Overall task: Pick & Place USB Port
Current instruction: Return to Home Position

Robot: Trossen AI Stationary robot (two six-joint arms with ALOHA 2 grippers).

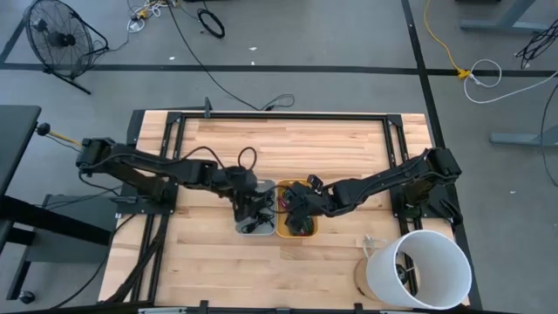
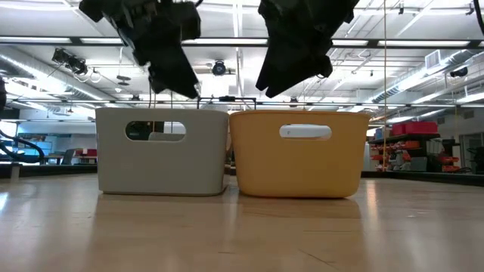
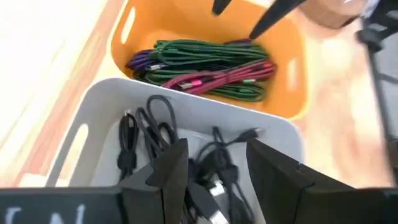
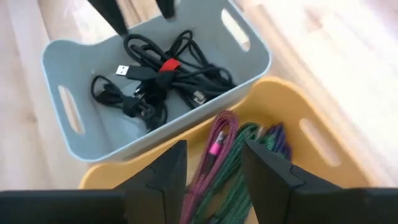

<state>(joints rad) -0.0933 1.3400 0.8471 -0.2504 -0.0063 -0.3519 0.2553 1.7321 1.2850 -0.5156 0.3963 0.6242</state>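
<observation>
Though adjacent: gray bin point(image 4: 112, 140), black cables point(image 4: 155, 81); yellow bin point(image 3: 286, 74), coloured cables point(image 3: 211, 65).

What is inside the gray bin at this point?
Inside the gray bin lies a tangle of black cables, one bundle bound by a red tie, one USB plug showing. How many cables, and whatever lies beneath the tangle, is hidden.

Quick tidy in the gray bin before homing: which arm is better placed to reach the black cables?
Left. The left gripper hangs open right above the gray bin, with the black cables just beneath it. The right gripper, also open, sits over the yellow bin beside it.
</observation>
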